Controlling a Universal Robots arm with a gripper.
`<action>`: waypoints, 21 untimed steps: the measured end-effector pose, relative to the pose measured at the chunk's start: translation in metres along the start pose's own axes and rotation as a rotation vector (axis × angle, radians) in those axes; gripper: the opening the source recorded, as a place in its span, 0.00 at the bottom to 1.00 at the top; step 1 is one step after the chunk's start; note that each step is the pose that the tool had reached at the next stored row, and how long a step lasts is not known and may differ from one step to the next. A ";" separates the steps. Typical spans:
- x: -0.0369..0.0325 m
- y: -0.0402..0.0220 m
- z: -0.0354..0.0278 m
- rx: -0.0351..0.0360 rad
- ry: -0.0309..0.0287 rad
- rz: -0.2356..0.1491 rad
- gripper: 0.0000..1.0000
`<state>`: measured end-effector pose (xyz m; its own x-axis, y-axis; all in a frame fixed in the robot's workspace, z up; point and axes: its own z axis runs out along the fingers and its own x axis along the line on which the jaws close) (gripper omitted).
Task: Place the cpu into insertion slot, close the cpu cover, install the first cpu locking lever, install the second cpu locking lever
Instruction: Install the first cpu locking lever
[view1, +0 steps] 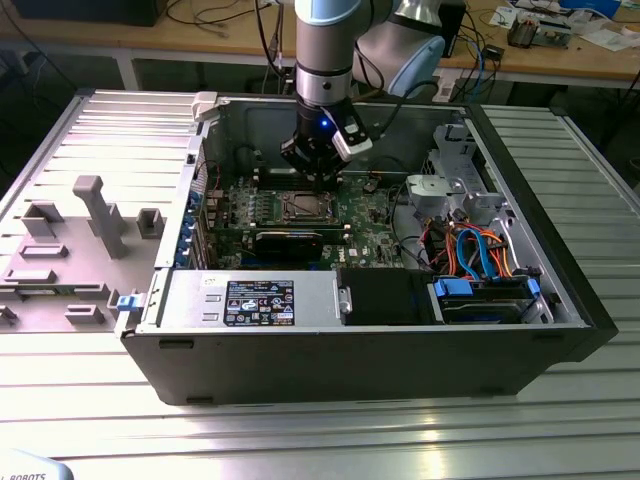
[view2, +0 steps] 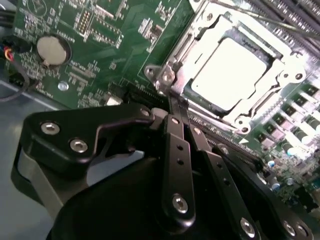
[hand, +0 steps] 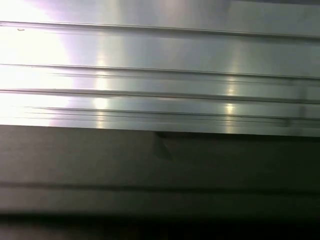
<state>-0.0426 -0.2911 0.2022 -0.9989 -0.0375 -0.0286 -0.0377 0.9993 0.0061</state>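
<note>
Close under the camera in the second wrist view, the black two-fingered pincer (view2: 172, 107) has its fingers pressed together, tip against tip, and nothing is pinched between them. The tips sit at the near corner of the socket assembly, just beside a round silvery screw head (view2: 166, 76) and touching, or almost touching, a thin metal rod there — I judge this rod is one of the locking levers, but I cannot tell which one.

Just beyond the tips lies the small flat square cpu with silver-grey metal top (view2: 231, 70), already seated in the insertion slot. Over it the square silvery metal cpu cover with its central window (view2: 280, 65) lies flat, so the chip looks through the window. So the first two steps seem done, and the step in hand is the lever work.

My judgement is that the next move calls for a firm, guided push on the lever, sideways and downward under its hook, without slipping onto the green circuit board (view2: 115, 35).

Farther off, in the exterior view, the pincer (view1: 320, 175) hangs inside the open dark computer case (view1: 560, 290), directly over the socket (view1: 303, 207).
</note>
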 end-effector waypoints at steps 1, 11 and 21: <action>-0.0001 0.0001 -0.0008 -0.0006 -0.0004 0.000 0.11; 0.0000 -0.0057 -0.0053 0.0001 0.0000 0.000 0.11; 0.0001 -0.0060 -0.0053 0.0002 0.0001 0.000 0.11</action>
<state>-0.0426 -0.2971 0.2074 -0.9989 -0.0375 -0.0286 -0.0377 0.9993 0.0059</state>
